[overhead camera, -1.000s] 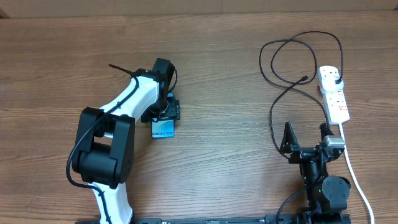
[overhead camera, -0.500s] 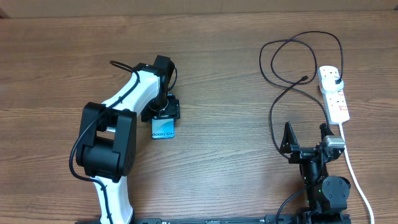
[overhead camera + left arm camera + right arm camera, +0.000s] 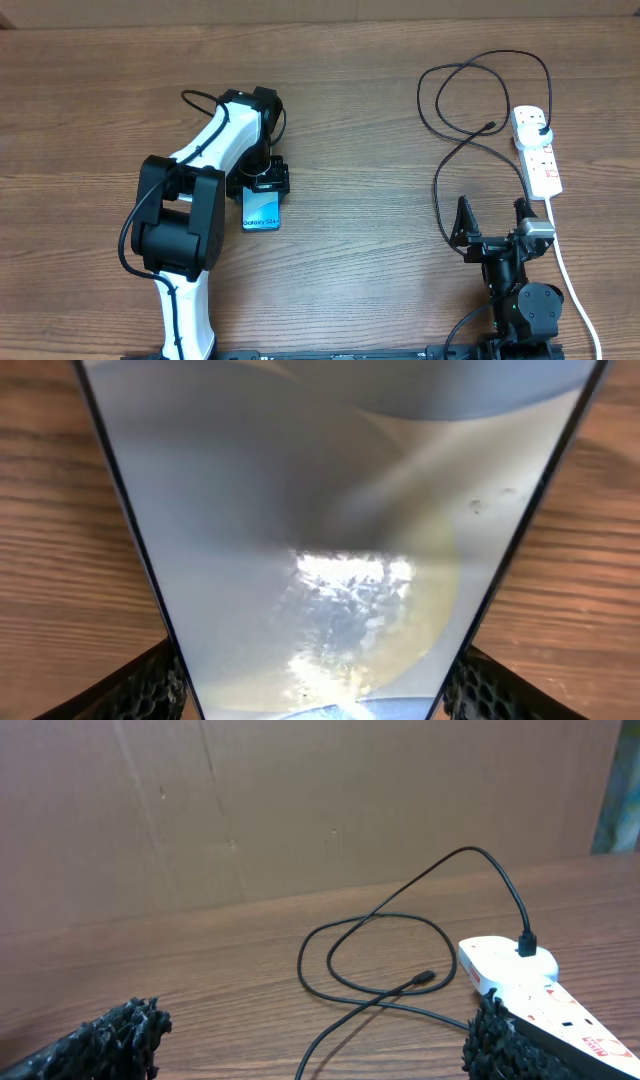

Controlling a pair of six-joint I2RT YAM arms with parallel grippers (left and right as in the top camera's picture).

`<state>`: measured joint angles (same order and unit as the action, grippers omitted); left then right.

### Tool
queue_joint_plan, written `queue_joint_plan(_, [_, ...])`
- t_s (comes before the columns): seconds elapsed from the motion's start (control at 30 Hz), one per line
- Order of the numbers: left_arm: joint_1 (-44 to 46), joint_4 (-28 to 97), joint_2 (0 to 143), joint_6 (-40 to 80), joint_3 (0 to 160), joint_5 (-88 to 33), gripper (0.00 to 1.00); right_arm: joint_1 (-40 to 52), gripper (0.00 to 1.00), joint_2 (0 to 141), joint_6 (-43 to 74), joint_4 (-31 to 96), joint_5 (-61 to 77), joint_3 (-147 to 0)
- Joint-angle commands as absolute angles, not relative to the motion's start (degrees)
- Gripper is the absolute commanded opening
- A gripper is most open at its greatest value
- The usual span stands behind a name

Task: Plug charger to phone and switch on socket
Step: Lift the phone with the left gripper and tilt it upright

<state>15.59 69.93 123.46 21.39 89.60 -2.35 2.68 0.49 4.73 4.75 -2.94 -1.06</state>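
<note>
L jaws set wide, clamped on phone's (image 3: pixel 262 210) long edges, well left of socket (image 3: pixel 537 150). R jaws fully spread, empty, just on robot's side of socket. Charger (image 3: pixel 437 195) plugged into socket's far end, cable looping left of it, connector loose on surface (image 3: pixel 360 280).

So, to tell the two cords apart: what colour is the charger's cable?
Black. The charger shows best in the overhead view, looping beside the white socket.
</note>
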Motion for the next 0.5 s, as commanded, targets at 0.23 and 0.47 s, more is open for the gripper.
queue_joint_plan(0.23, [15.4,70.94,123.96,13.06,92.77,-18.61,0.41,2.9,1.0,0.19,4.82,4.58,-2.74,-0.45])
queue_joint_plan(0.47, [15.4,72.27,123.96,6.98,92.77,-29.78,0.41,2.9,1.0,0.19,4.82,4.56,-2.74,-0.45])
